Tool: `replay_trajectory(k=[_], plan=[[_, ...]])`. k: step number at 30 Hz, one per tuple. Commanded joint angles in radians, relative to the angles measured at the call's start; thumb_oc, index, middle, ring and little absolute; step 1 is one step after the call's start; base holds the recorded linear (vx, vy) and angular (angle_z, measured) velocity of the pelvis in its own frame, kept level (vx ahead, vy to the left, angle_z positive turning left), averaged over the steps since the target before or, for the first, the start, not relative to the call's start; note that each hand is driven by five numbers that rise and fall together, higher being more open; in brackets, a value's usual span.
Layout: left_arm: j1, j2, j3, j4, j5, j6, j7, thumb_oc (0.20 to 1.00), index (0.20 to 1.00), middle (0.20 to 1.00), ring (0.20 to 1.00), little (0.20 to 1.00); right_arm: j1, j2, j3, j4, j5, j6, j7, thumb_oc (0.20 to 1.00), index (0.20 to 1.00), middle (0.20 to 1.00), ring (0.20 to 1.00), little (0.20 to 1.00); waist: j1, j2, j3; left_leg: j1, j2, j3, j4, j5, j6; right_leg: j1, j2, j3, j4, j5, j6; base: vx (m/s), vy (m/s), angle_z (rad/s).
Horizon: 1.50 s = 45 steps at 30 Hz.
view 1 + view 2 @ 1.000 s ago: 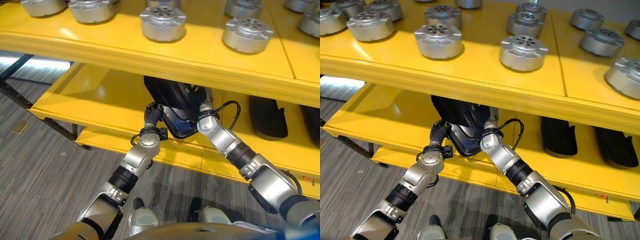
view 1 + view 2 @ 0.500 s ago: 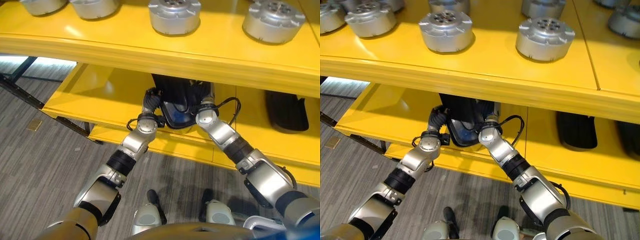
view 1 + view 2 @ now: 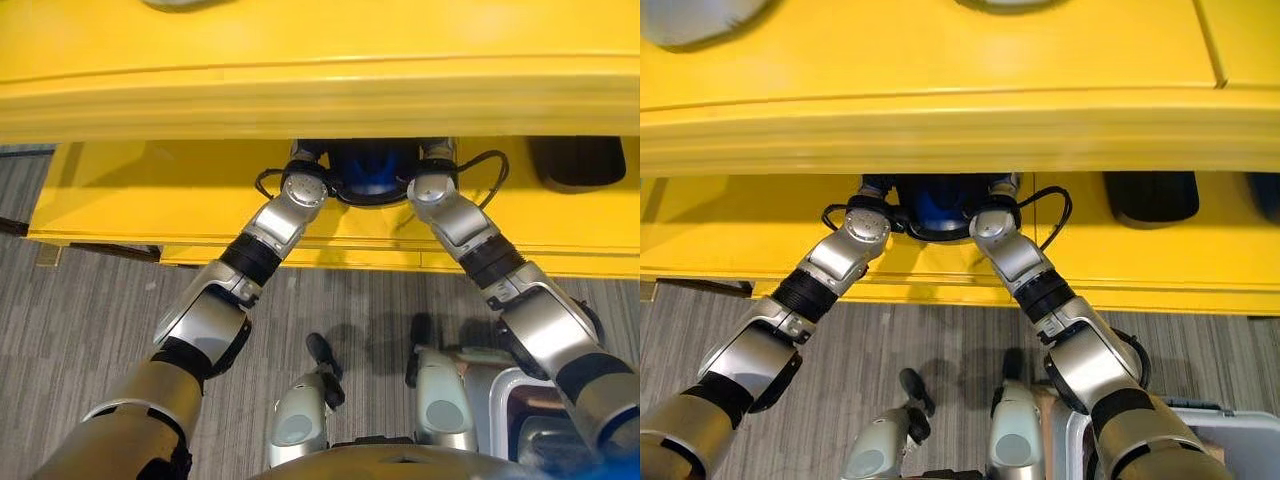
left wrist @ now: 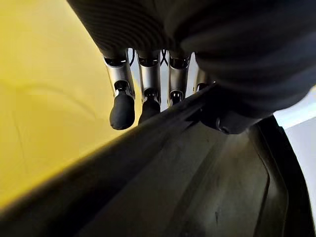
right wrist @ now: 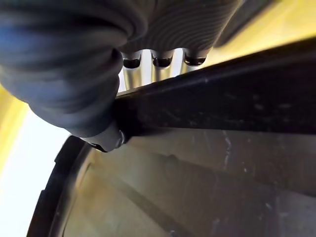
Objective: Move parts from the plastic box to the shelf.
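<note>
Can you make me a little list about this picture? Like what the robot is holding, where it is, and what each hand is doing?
held thing: a black part with a blue sheen, between both hands
where: on the lower yellow shelf, tucked under the upper shelf
left hand: fingers on the outside of the part's edge, thumb on the inside, gripping it
right hand: same grip on the opposite edge
also on the lower shelf: another black part off to the robot's right
floor: grey carpet
</note>
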Motion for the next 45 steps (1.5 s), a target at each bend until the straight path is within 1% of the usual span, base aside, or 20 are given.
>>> replay_trajectory(k=[1,5,12,13,14,15,16,17,18,19,21,22,25,28,30,32,33,37,40,45], plan=[[-0.213,0.014,-0.003,0.000,0.036,-0.137,0.031,0.200,0.200,0.200,0.200,0.200,-0.114,0.036,0.067,0.006,-0.047,-0.027,0.055,0.200,0.200,0.200,0.200,0.200,-0.015,-0.008,-0.019,-0.067,0.042,-0.074,0.071,-0.042,-0.080,-0.036,-0.026,0.050,0.044,-0.053,0.066,-0.03,-0.023,-0.25],[-0.240,0.006,-0.004,0.031,-0.008,-0.136,0.042,0.200,0.200,0.200,0.200,0.200,-0.175,0.025,0.069,0.047,-0.033,-0.027,0.062,0.200,0.200,0.200,0.200,0.200,-0.019,-0.013,0.001,-0.095,0.046,-0.061,0.081,-0.041,-0.083,-0.076,-0.014,0.059,0.048,-0.047,0.063,-0.02,-0.042,-0.19],[-0.230,-0.011,-0.002,0.053,0.015,-0.142,0.053,0.200,0.200,0.200,0.200,0.200,-0.209,0.048,0.090,0.086,0.008,-0.031,0.037,0.200,0.200,0.200,0.200,0.200,-0.012,-0.020,0.013,-0.112,0.054,-0.060,0.088,-0.040,-0.086,-0.095,0.000,0.065,0.049,-0.047,0.056,-0.01,-0.043,-0.06],[-0.227,-0.010,-0.017,0.053,0.019,-0.132,0.036,0.476,0.476,0.476,0.476,0.476,-0.210,0.056,0.082,0.101,0.039,-0.051,0.045,0.200,0.200,0.200,0.200,0.200,-0.008,-0.022,0.016,-0.117,0.062,-0.060,0.093,-0.038,-0.088,-0.101,-0.002,0.060,0.055,-0.047,0.056,-0.02,-0.054,-0.03],[-0.224,-0.010,-0.017,0.051,0.016,-0.131,0.037,0.658,0.658,0.658,0.658,0.658,-0.209,0.057,0.081,0.104,0.040,-0.061,0.058,0.200,0.200,0.200,0.200,0.200,-0.007,-0.022,0.017,-0.118,0.063,-0.060,0.092,-0.038,-0.089,-0.101,-0.002,0.059,0.056,-0.047,0.056,-0.02,-0.053,-0.02],[-0.222,-0.011,-0.017,0.050,0.014,-0.130,0.036,0.799,0.799,0.799,0.799,0.799,-0.208,0.057,0.080,0.106,0.037,-0.064,0.068,0.200,0.200,0.200,0.200,0.200,-0.006,-0.022,0.017,-0.118,0.063,-0.060,0.092,-0.038,-0.089,-0.102,-0.002,0.059,0.056,-0.047,0.056,0.00,0.000,0.00],[-0.212,-0.016,-0.012,0.045,0.011,-0.120,0.037,1.000,1.000,1.000,1.000,1.000,-0.206,0.067,0.089,0.106,-0.008,-0.063,0.085,0.200,0.200,0.200,0.200,0.200,-0.005,-0.023,0.018,-0.119,0.065,-0.060,0.093,-0.037,-0.089,-0.105,-0.001,0.058,0.056,-0.047,0.056,0.00,0.000,0.00],[-0.210,-0.016,-0.013,0.043,0.005,-0.115,0.035,1.000,1.000,1.000,1.000,1.000,-0.207,0.069,0.093,0.105,-0.009,-0.060,0.087,0.200,0.200,0.200,0.200,0.200,-0.004,-0.023,0.018,-0.119,0.066,-0.060,0.094,-0.038,-0.089,-0.105,-0.001,0.058,0.057,-0.047,0.056,0.00,0.000,0.00],[-0.209,-0.016,-0.014,0.041,0.001,-0.112,0.033,1.000,1.000,1.000,1.000,1.000,-0.208,0.069,0.095,0.105,-0.008,-0.059,0.089,0.307,0.307,0.307,0.307,0.307,-0.004,-0.023,0.019,-0.119,0.067,-0.060,0.095,-0.038,-0.089,-0.106,-0.002,0.058,0.058,-0.047,0.056,0.00,0.000,0.00],[-0.199,-0.016,-0.011,0.035,-0.002,-0.109,0.045,1.000,1.000,1.000,1.000,1.000,-0.213,0.071,0.102,0.106,-0.033,-0.068,0.101,1.000,1.000,1.000,1.000,1.000,0.001,-0.023,0.019,-0.123,0.070,-0.061,0.099,-0.037,-0.090,-0.107,-0.004,0.055,0.062,-0.048,0.055,0.00,0.000,0.00],[-0.199,-0.016,-0.011,0.034,-0.004,-0.108,0.047,1.000,1.000,1.000,1.000,1.000,-0.213,0.072,0.103,0.105,-0.043,-0.070,0.107,1.000,1.000,1.000,1.000,1.000,0.002,-0.023,0.019,-0.124,0.070,-0.061,0.099,-0.037,-0.090,-0.108,-0.005,0.055,0.063,-0.048,0.055,0.00,0.000,0.00],[-0.193,-0.020,-0.004,0.032,-0.024,-0.107,0.063,1.000,1.000,1.000,1.000,1.000,-0.213,0.072,0.111,0.084,-0.067,-0.068,0.147,1.000,1.000,1.000,1.000,1.000,0.005,-0.025,0.020,-0.128,0.071,-0.065,0.105,-0.040,-0.090,-0.111,-0.005,0.052,0.071,-0.051,0.056,-0.01,-0.038,0.02],[-0.177,-0.029,0.011,0.036,-0.040,-0.113,0.088,1.000,1.000,1.000,1.000,1.000,-0.215,0.074,0.130,0.081,-0.087,-0.060,0.140,1.000,1.000,1.000,1.000,1.000,0.013,-0.027,0.022,-0.131,0.070,-0.071,0.108,-0.042,-0.089,-0.114,-0.004,0.049,0.078,-0.055,0.056,-0.01,-0.033,0.03],[-0.172,-0.028,0.010,0.040,0.017,-0.110,0.075,1.000,1.000,1.000,1.000,1.000,-0.213,0.078,0.131,0.078,-0.082,-0.079,0.098,1.000,1.000,1.000,1.000,1.000,0.017,-0.029,0.023,-0.136,0.072,-0.074,0.110,-0.042,-0.090,-0.118,-0.006,0.045,0.082,-0.056,0.057,-0.02,-0.022,0.06],[-0.168,-0.016,-0.002,0.030,0.031,-0.101,0.079,1.000,1.000,1.000,1.000,1.000,-0.205,0.071,0.116,0.067,-0.080,-0.115,0.057,1.000,1.000,1.000,1.000,1.000,0.020,-0.030,0.023,-0.137,0.072,-0.076,0.110,-0.043,-0.090,-0.118,-0.006,0.041,0.088,-0.060,0.060,-0.02,-0.037,0.09],[-0.162,-0.005,-0.002,0.017,0.069,-0.122,0.096,1.000,1.000,1.000,1.000,1.000,-0.198,0.064,0.106,0.049,-0.109,-0.142,0.017,1.000,1.000,1.000,1.000,1.000,0.021,-0.031,0.023,-0.135,0.070,-0.079,0.108,-0.042,-0.089,-0.119,-0.002,0.042,0.092,-0.062,0.060,0.00,-0.015,0.05],[-0.161,0.005,0.002,-0.002,0.086,-0.143,0.116,1.000,1.000,1.000,1.000,1.000,-0.191,0.053,0.091,0.020,-0.125,-0.134,-0.017,1.000,1.000,1.000,1.000,1.000,0.019,-0.031,0.021,-0.133,0.069,-0.080,0.106,-0.043,-0.089,-0.117,-0.001,0.040,0.095,-0.066,0.060,0.01,0.005,0.04],[-0.152,0.021,0.032,-0.061,0.092,-0.165,0.134,1.000,1.000,1.000,1.000,1.000,-0.170,0.046,0.051,-0.035,-0.089,-0.062,-0.011,1.000,1.000,1.000,1.000,1.000,0.017,-0.028,0.015,-0.115,0.063,-0.079,0.101,-0.050,-0.086,-0.103,-0.001,0.039,0.096,-0.076,0.058,0.01,0.002,0.01],[-0.159,0.037,0.042,-0.089,0.115,-0.203,0.129,1.000,1.000,1.000,1.000,1.000,-0.170,0.055,0.041,-0.022,-0.046,-0.048,-0.034,1.000,1.000,1.000,1.000,1.000,0.020,-0.026,0.004,-0.101,0.064,-0.077,0.096,-0.051,-0.088,-0.087,-0.004,0.032,0.093,-0.081,0.054,0.03,0.018,0.00],[-0.167,0.053,0.058,-0.134,0.071,-0.235,0.115,1.000,1.000,1.000,1.000,1.000,-0.167,0.052,0.025,0.015,-0.073,-0.038,-0.088,1.000,1.000,1.000,1.000,1.000,0.026,-0.019,-0.017,-0.084,0.064,-0.079,0.091,-0.051,-0.090,-0.063,-0.009,0.020,0.090,-0.087,0.050,0.03,0.014,0.00]])
